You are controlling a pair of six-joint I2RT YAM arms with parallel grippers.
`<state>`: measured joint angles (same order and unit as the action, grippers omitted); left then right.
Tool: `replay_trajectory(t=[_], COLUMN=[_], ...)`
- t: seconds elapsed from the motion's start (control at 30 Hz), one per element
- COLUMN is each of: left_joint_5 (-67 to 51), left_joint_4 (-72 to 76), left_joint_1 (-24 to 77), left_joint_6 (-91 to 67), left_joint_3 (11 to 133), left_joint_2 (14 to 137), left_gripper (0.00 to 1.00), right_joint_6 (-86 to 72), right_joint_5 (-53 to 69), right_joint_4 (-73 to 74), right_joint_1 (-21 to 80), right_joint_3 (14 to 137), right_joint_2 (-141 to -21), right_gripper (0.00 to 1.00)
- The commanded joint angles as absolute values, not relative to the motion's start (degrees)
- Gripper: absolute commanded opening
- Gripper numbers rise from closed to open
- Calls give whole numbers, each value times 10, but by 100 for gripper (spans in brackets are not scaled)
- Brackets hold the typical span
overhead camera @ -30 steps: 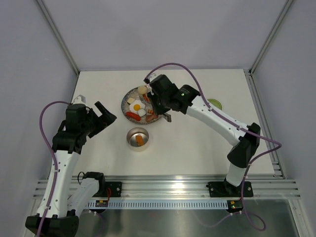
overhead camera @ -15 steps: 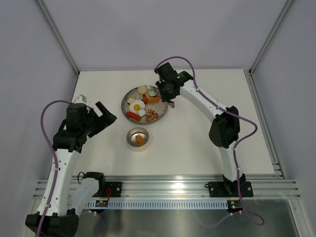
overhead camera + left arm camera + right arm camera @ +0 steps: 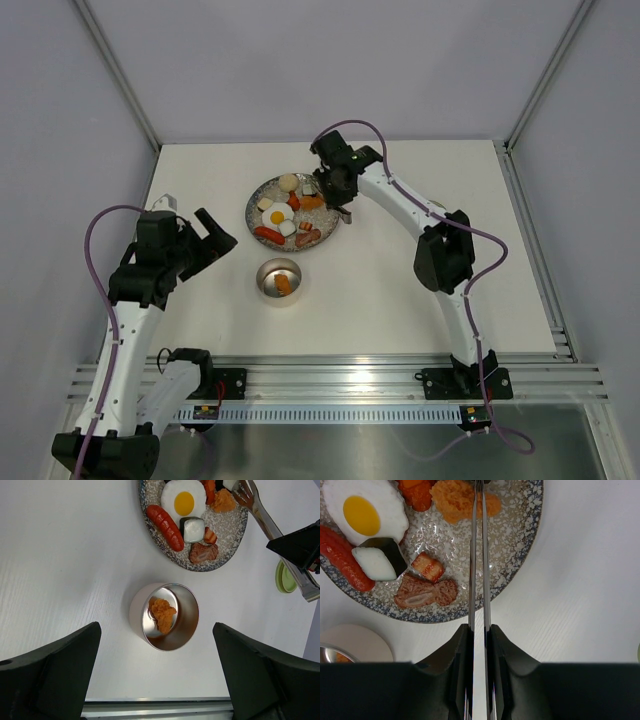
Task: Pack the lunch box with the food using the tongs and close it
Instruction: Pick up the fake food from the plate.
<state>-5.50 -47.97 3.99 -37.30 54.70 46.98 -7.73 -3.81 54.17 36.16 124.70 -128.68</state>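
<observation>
Since the earlier view the right arm has folded its elbow in and drawn its wrist toward the table's far side; the left arm has not shifted. The right gripper (image 3: 479, 635) is clamped on the long thin silver tongs (image 3: 479, 555). Their arms lie nearly together over the speckled grey plate (image 3: 520, 545), tips at an orange crumbed piece (image 3: 457, 500). The left gripper (image 3: 215, 235) stands wide, holding nothing. The small round steel lunch box (image 3: 137, 612) sits at the plate's 6 o'clock, with one orange piece (image 3: 161, 614) inside. The light-green lid (image 3: 285, 577) lies apart at the plate's 4 o'clock in the left wrist view.
</observation>
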Motion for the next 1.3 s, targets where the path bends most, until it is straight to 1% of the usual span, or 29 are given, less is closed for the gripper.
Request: replay_trajectory(t=[0.0,0.23,0.33,0.57,0.7,0.8,0.93,1.03,1.27], left_joint_5=[-62,-69,-71,-73,-75,-76,-76,-76,-76], left_joint_4=[-466,-461,-458,-455,-454,-454,-455,-458,-461], left_joint_1=[37,37,37,37,37,37,37,37,37], left_joint_6=[-366,-369,-370,-371,-372,-372,-373,-372,-373], left_joint_3=[543,539,536,534,532,533,531,531,535], left_joint_2=[462,463,463,466,467,468,464,463,461], left_gripper=[99,99,99,99,99,99,99,99,99], right_joint_6=[-78,-91,-90,-80,-77,-70,-66,-61,-51], right_joint_5=[-18,-1,21,19,4,-52,-91,-83,-86], right_joint_4=[521,503,511,526,518,514,525,526,559], right_joint_1=[364,367,372,388,391,390,378,363,352], right_joint_3=[1210,1143,1136,1107,1093,1094,1127,1151,1229], right_joint_2=[-1244,-1187,-1175,-1148,-1122,-1114,-1135,-1158,-1252], right_gripper=[18,18,18,18,18,18,18,18,18])
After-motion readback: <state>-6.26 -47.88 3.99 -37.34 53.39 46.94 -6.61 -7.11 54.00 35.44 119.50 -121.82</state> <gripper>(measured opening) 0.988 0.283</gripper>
